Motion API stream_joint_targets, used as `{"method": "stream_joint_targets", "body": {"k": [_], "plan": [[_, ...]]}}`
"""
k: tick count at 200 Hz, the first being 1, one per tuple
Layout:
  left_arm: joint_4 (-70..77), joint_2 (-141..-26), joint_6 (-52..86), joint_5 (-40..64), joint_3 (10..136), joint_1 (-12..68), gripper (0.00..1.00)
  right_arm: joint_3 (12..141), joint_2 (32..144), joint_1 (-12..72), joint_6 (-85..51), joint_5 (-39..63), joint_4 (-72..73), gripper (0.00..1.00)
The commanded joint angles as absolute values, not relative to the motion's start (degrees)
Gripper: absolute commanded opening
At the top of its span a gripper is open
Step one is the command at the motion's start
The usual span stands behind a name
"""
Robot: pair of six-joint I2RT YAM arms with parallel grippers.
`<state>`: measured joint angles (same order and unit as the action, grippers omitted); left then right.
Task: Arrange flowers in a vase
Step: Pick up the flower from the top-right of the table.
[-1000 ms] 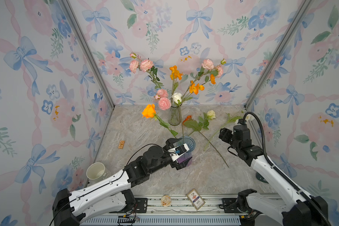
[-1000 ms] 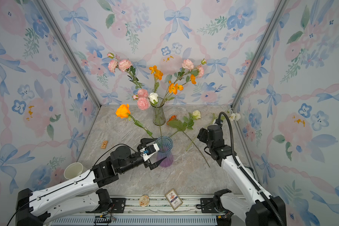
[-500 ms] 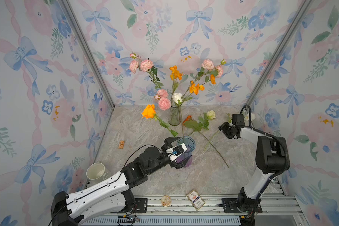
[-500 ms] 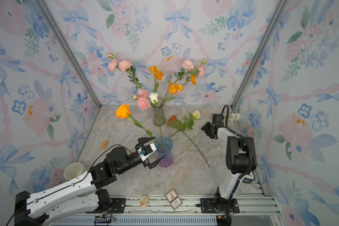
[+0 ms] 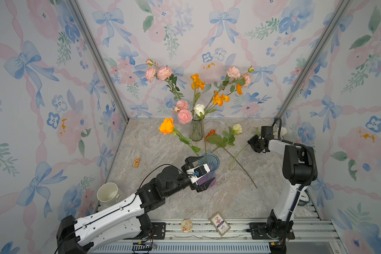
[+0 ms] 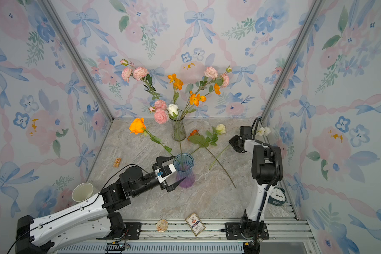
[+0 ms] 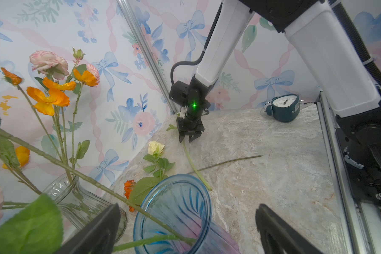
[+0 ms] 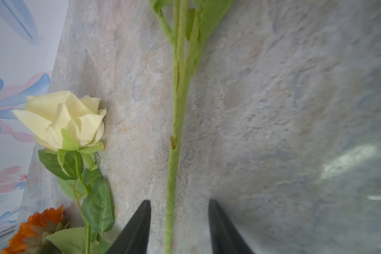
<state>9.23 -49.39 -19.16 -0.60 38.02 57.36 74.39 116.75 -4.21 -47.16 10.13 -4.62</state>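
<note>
Well underway: bouquet (image 5: pixel 199 109) in clear vase (image 5: pixel 196 132), rose (image 5: pixel 166 125) in blue vase (image 5: pixel 215 167); more stems (image 5: pixel 240 167) left beside it. Left gripper (image 6: pixel 179 167) spread; right gripper (image 8: pixel 179 201) parted astride one stem (image 8: pixel 175 132).

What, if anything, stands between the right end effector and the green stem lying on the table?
Nothing visible. The right end effector has its open jaws on either side of the green stem, with only bare marble tabletop around it. The cream rose lies off to one side, clear of the jaws.
</note>
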Motion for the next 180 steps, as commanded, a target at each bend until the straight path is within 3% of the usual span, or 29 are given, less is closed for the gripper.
{"method": "stream_joint_targets", "body": {"k": [1,84,180], "plan": [[9.9,-48.3,-19.9,0.5,37.5,57.5,0.98,76.9,119.2,-4.6,-47.9,9.3,-5.6,0.44],[9.9,-47.5,-20.0,1.2,37.5,57.5,0.98,78.5,122.7,-4.2,-49.5,10.9,-4.4,0.34],[9.5,-47.3,-20.0,1.8,37.6,57.5,0.98,76.9,122.5,-3.3,-50.2,12.6,-1.3,0.07]]}}
